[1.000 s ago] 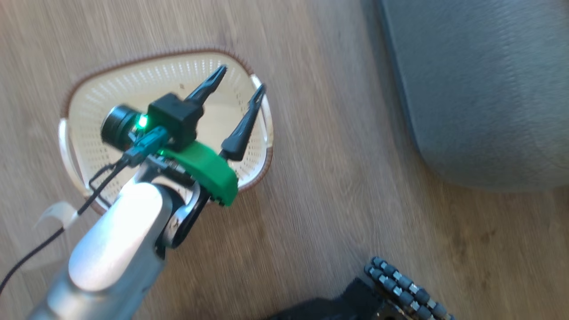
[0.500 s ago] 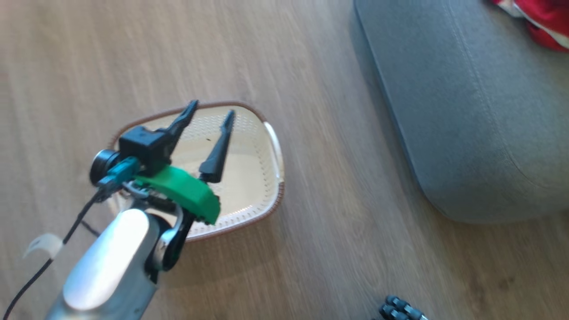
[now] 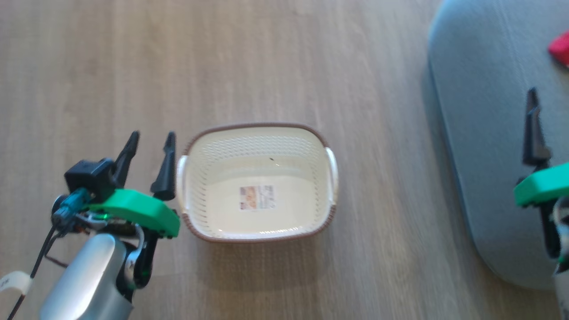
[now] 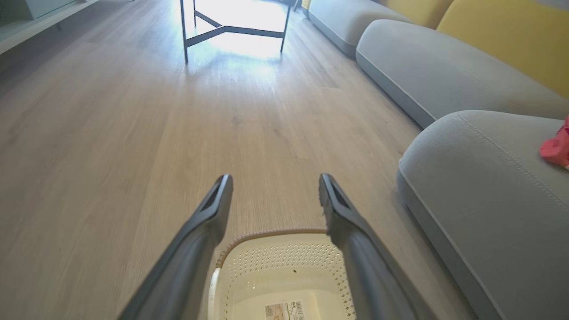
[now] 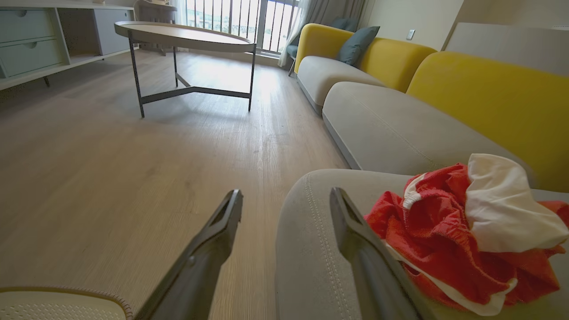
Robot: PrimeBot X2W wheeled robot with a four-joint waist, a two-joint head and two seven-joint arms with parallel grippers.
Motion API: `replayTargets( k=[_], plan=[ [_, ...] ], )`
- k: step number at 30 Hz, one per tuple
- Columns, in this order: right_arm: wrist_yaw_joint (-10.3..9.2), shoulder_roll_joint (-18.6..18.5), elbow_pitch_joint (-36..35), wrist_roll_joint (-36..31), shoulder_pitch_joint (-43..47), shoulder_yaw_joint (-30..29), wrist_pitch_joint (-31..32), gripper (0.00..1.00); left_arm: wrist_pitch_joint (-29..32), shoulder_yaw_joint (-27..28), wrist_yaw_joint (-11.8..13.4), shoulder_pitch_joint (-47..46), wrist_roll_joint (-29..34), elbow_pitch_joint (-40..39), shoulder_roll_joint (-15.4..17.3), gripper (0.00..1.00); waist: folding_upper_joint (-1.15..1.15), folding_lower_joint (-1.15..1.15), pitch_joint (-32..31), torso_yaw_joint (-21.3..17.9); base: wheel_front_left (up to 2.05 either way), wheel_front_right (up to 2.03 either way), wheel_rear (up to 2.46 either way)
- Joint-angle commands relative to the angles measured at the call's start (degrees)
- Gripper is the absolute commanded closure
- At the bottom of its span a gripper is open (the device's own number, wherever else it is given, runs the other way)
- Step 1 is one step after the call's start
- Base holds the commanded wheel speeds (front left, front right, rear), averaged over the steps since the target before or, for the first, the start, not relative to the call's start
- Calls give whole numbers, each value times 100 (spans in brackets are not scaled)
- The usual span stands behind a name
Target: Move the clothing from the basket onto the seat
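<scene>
1 basket [image 3: 258, 142] w/ 2 handles [image 3: 331, 164] & 1 label [image 3: 258, 198]; 1 bundle of clothing [image 5: 444, 231]; 2 grippers, left gripper [image 3: 151, 138] & right gripper [image 5: 285, 194], 2 fingers [image 4: 202, 231] ea.; 3 grey cushions in a row, incl. the seat [image 5: 311, 249]; 2 yellow backrests [image 5: 489, 102]; 1 blue-grey pillow [image 5: 358, 42]; 1 table [image 5: 186, 35].

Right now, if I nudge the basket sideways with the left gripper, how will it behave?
The basket is empty, thin perforated plastic, so probably very light; it should slide readily on the smooth wooden floor. It looks wide, low and flat-bottomed, so tipping seems unlikely, though an off-centre push from the left gripper might spin it.
</scene>
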Motion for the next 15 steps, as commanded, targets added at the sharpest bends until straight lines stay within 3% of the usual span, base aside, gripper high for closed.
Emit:
replayTargets(
  k=[1, 15],
  plan=[
    [40, -57, -213, -90, 72, 98, -90, 0, -89, 271, 4, -87, -30, -61, 181, 0, 0, 1, -266, 313, 0, 0, 0],
    [40, 434, 208, -517, 728, 377, -707, 0, -294, 778, -365, 323, 357, 506, 192, 0, 0, 1, -631, 676, 0, 0, 0]
  ],
)
